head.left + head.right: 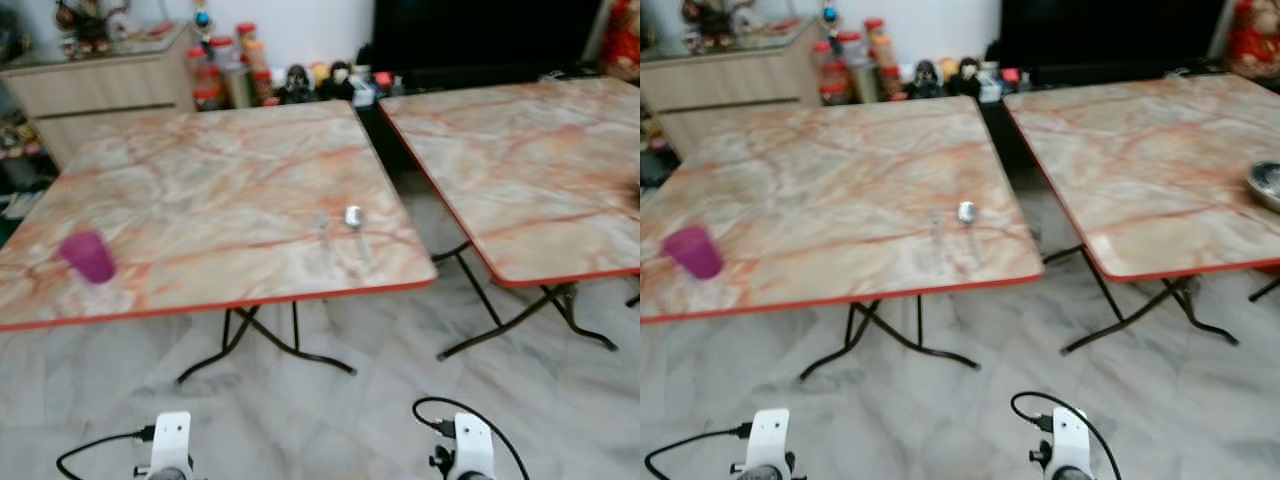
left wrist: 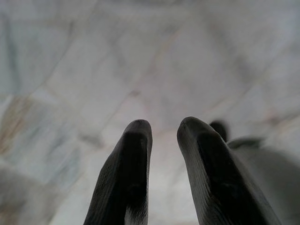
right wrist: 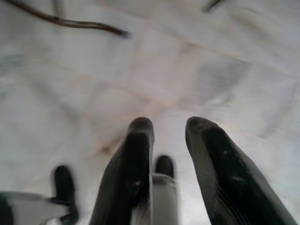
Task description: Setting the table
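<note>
A purple cup (image 1: 90,257) stands near the left front corner of the nearer marble-patterned folding table (image 1: 200,170). A spoon (image 1: 354,218) and a fork (image 1: 323,228) lie side by side near that table's right front corner. A metal bowl (image 1: 1267,183) sits at the right edge of the second table (image 1: 530,150). Both arms hang low over the floor, short of the tables, with white wrists at the bottom of the eye views. My left gripper (image 2: 164,129) and right gripper (image 3: 168,126) point at the tiled floor, fingers slightly apart and holding nothing.
A floor gap separates the two tables, with black folding legs (image 1: 270,340) beneath them. A wooden cabinet (image 1: 100,85) stands at the back left. Jars and small figurines (image 1: 225,70) line the wall, beside a dark screen (image 1: 480,35). Pale marble floor lies in front.
</note>
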Controlling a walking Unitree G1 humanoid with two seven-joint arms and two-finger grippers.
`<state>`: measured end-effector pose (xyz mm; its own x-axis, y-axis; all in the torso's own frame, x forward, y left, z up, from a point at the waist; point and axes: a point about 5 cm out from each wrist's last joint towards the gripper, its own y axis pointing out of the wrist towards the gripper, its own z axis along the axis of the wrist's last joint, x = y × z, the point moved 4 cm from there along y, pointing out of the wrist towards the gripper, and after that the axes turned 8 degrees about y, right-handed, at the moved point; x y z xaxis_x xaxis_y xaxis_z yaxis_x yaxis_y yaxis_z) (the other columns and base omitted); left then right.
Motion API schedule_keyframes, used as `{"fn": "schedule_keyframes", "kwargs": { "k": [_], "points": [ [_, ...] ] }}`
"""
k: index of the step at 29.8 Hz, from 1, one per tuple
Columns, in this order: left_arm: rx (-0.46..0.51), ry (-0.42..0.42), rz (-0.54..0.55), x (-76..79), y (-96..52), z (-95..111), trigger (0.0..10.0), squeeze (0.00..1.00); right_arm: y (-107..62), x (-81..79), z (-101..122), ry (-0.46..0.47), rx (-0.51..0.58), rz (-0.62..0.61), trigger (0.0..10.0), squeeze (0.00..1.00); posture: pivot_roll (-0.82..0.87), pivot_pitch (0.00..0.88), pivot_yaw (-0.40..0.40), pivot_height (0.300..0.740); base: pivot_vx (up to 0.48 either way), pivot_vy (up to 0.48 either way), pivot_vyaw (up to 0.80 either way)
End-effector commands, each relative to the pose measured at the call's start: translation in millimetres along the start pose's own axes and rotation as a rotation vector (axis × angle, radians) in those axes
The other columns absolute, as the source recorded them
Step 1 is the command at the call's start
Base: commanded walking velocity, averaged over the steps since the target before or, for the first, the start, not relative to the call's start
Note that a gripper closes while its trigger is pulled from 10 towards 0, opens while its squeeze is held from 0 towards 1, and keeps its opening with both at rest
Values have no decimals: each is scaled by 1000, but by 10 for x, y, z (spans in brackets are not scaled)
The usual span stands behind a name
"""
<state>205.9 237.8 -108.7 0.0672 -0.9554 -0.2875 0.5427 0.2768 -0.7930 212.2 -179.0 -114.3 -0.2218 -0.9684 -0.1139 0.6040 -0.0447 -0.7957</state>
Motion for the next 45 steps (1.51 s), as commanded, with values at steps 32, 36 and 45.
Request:
{"fn": "schedule_keyframes", "kwargs": {
  "k": [32, 36, 45],
  "points": [
    [47, 3, -14, 59, 5, 132, 10000, 0, 0, 7, 20, -18, 8, 9, 10000, 0, 9, 0, 34, 719, 104, 9, 0],
    [44, 2, -15, 65, 4, 123, 10000, 0, -1, 16, 19, -17, 7, 4, 10000, 0, 7, 0, 34, 719, 281, 0, 228],
    [37, 2, -23, 93, 0, 101, 10000, 0, 0, 35, 22, -15, 4, -2, 10000, 0, 10, 0, 28, 719, 282, 0, 101]
  ]
}}
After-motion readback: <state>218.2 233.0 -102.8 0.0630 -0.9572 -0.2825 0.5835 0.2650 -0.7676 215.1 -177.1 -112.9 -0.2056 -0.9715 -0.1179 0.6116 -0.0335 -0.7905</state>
